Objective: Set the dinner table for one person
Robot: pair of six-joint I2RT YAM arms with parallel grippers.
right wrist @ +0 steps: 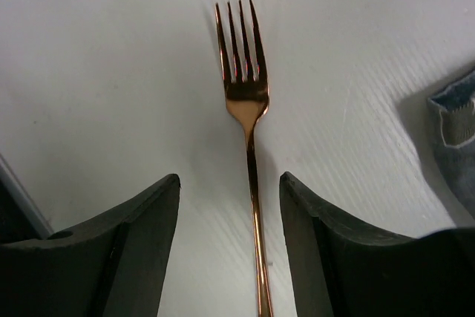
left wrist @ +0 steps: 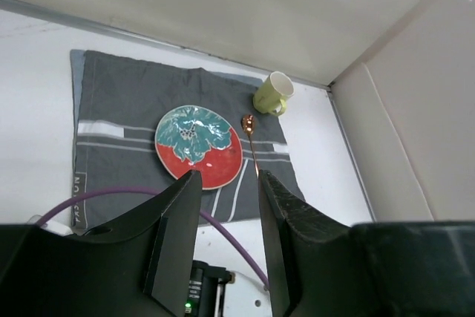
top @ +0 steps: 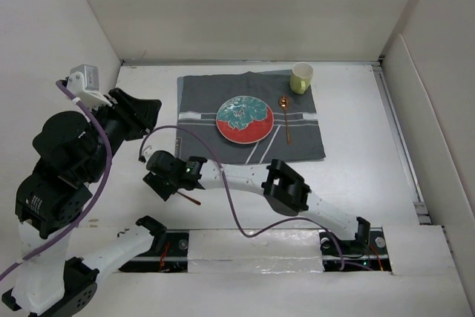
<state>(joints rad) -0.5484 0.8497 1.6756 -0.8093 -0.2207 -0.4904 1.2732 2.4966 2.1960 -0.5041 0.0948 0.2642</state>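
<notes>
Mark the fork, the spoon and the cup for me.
fork (right wrist: 247,100), right wrist view, neck just below the tines.
spoon (top: 286,122), top view, middle of the handle.
cup (top: 300,82), top view, outer wall.

White back wall panel (top: 252,5), matte, plain. Matching side panels L (top: 37,27) & R (top: 445,72), meeting it at rear corners. Light even, shadows faint.
</notes>
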